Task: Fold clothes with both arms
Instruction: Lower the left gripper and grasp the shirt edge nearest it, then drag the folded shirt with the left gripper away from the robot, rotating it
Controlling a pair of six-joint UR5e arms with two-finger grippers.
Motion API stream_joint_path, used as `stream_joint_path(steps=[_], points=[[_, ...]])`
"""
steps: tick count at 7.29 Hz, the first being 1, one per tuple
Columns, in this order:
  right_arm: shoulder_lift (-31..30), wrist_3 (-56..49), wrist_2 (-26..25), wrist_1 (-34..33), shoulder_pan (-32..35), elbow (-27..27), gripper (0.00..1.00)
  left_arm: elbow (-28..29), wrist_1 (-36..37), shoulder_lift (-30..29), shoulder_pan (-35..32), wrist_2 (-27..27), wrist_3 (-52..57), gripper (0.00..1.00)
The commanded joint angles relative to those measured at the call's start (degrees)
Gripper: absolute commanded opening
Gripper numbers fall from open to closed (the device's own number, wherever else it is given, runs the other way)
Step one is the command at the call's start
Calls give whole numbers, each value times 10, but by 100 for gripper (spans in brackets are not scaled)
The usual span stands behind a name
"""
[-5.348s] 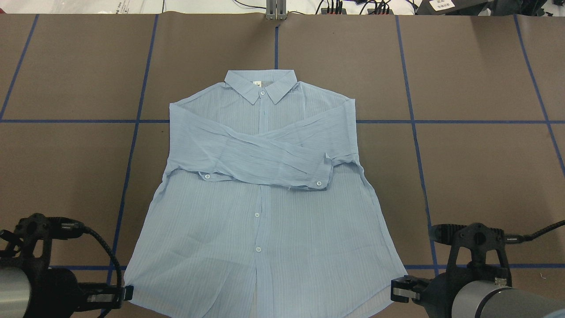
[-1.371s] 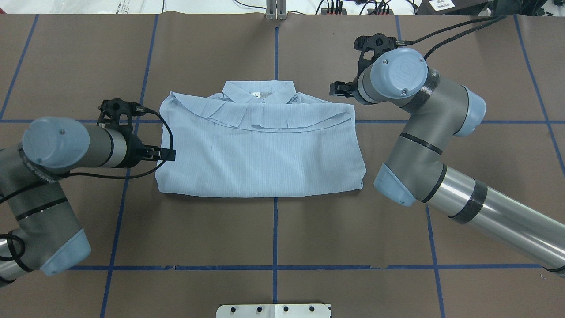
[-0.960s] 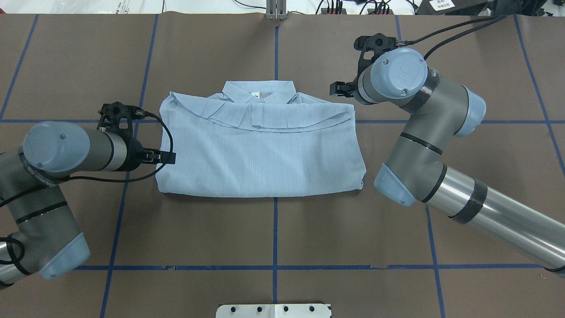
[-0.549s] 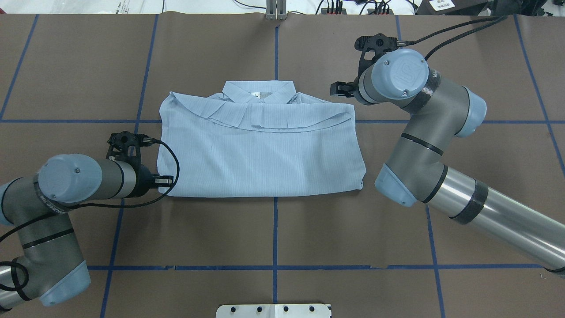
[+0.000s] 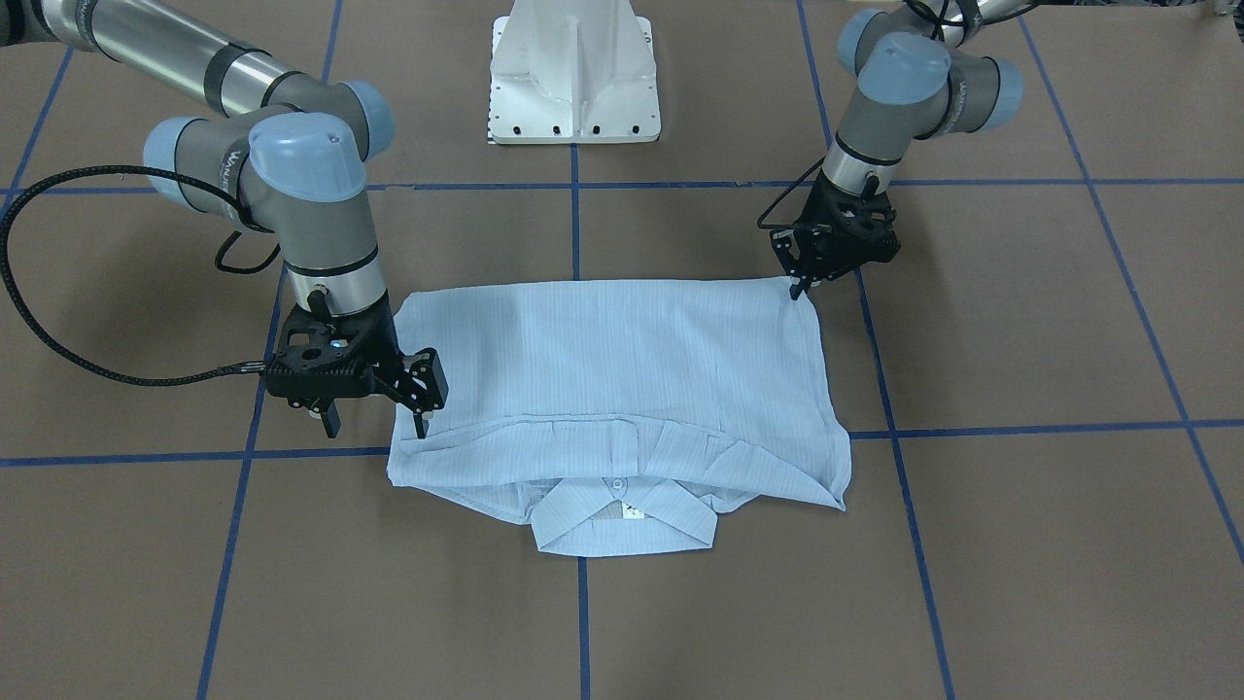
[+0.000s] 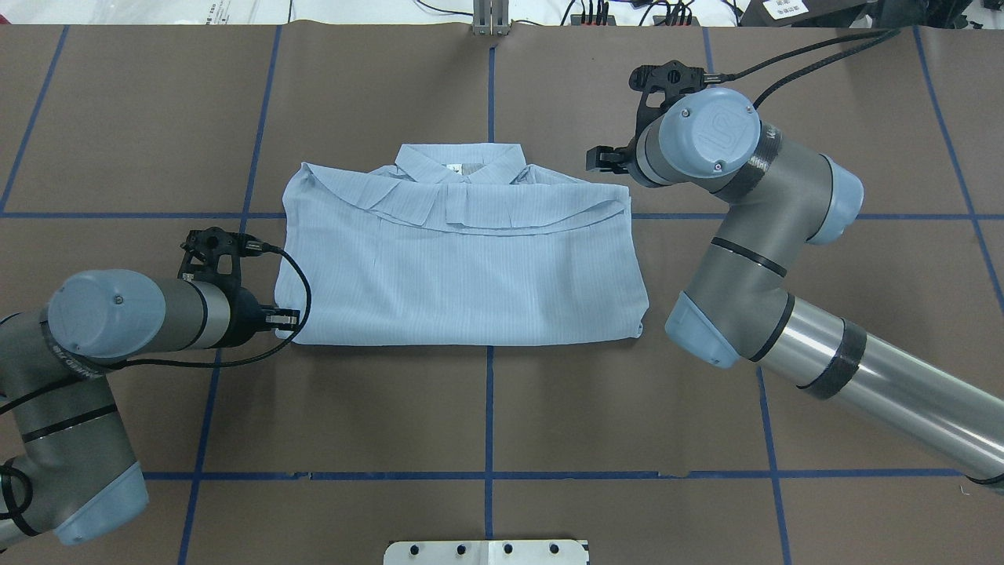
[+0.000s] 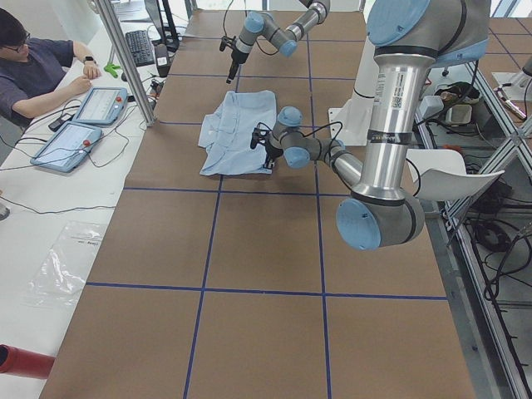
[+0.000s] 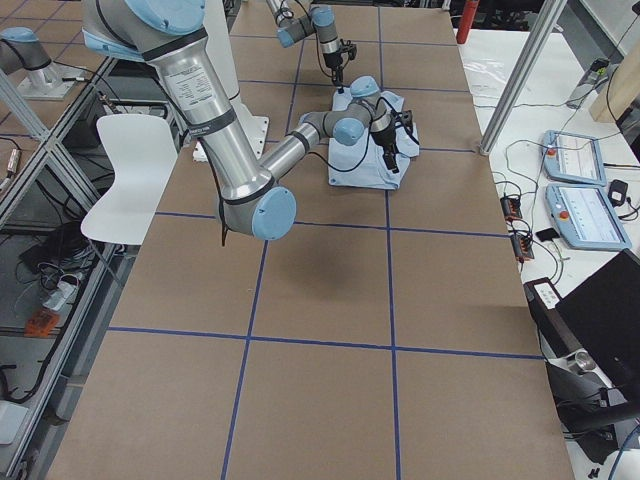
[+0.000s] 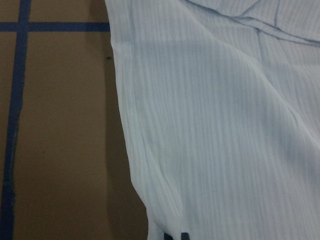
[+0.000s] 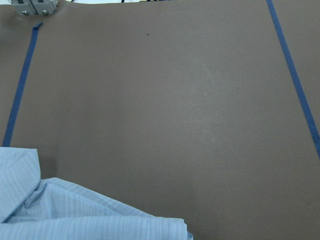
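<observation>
A pale blue striped shirt (image 6: pixel 463 275) is seen lying flat near the middle of a brown-covered table (image 6: pixel 627 408). It is already doubled over on itself. The collar (image 6: pixel 459 161) is turned away from the robot, and the hem edge is laid just short of it. The fold line runs along the side nearest the robot.

One lengthwise fold is judged done. A narrower fold, side to side, is probably still to be made, and the top layer sits slightly uneven at the shoulders.

The left gripper (image 6: pixel 289 318) is set at the shirt's near left corner with its fingers drawn close together. Cloth is pinched between them. The right gripper (image 5: pixel 377 426) is held with its fingers spread wide at the far right shoulder corner, nothing between them.

Blue tape lines (image 6: pixel 488 408) are marked across the table.
</observation>
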Motion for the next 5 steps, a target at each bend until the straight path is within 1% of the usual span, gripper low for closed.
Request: stream_joint_path(steps=[1,2,3,4,5], points=[[1,4,0,0,-2,-2,100,44,-3,4,-101,-1,139,0],[1,6,0,0,-3,-2,100,92,-5,-12,-155,-2,193,0],[2,7,0,0,-3,-2,100,168,-5,-82,-209,-2,241,0],[4,7,-1,0,-5,-2,100,258,-14,-146,-237,-1,252,0],[7,8,-1,0,-6,-2,100,343,-52,-204,-259,-1,252,0]])
